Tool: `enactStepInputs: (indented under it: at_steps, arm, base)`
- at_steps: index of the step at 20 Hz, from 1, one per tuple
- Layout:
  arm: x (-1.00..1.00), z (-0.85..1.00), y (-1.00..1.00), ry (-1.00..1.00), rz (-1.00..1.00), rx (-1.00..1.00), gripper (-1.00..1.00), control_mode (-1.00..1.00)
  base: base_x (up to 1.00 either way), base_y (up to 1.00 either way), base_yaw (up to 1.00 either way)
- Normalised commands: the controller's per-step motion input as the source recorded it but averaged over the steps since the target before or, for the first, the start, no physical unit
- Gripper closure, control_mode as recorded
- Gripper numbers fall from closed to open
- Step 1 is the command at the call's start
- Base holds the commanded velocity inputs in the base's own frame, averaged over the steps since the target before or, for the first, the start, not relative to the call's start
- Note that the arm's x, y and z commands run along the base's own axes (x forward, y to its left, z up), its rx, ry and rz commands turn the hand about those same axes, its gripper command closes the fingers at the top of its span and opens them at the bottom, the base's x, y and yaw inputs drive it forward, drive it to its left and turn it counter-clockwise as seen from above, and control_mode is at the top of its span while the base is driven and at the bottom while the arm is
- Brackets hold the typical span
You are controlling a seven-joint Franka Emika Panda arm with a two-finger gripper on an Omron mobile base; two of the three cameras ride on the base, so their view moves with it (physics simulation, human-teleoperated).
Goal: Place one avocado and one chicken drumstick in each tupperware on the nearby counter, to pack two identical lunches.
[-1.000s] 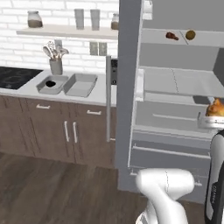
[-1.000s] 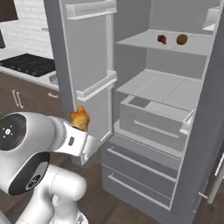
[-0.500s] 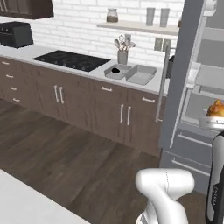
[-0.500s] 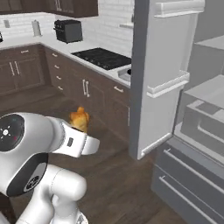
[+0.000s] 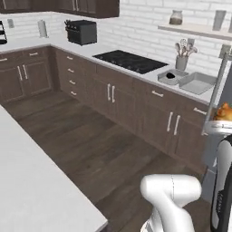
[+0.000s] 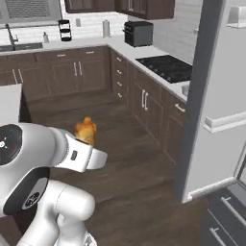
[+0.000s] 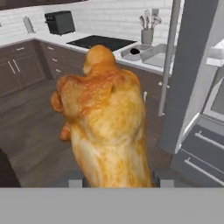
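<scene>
Golden-orange and glossy, the chicken drumstick (image 7: 105, 118) stands upright between my finger tips (image 7: 75, 180), with my gripper (image 7: 117, 181) clenched on its lower end; from the base cameras it shows as an orange lump above my white wrist (image 6: 85, 130) (image 5: 224, 112). Ahead of me the pale counter (image 5: 149, 77) runs over dark wood cabinets (image 5: 136, 108), and on it two grey tupperwares (image 5: 197, 83) (image 5: 171, 77) sit side by side just past the black cooktop (image 5: 129, 60), the nearer one holding a dark roundish avocado (image 5: 170, 75). A grey cup of utensils (image 5: 182, 59) stands just behind them, and the open fridge door (image 7: 192, 65) rises to my right.
</scene>
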Motion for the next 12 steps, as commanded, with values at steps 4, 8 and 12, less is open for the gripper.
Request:
enactStepInputs:
  at_steps: [4, 8, 12]
  arm:
    - [0.0, 0.0, 0.0, 0.0, 0.0, 0.0, 1.0, 1.0]
    - [0.0, 0.0, 0.0, 0.0, 0.0, 0.0, 1.0, 1.0]
    - [0.0, 0.0, 0.0, 0.0, 0.0, 0.0, 1.0, 1.0]
  base:
    - [0.73, -0.13, 0.63]
    - [0.83, -0.07, 0.61]
    - [0.98, 0.37, 0.38]
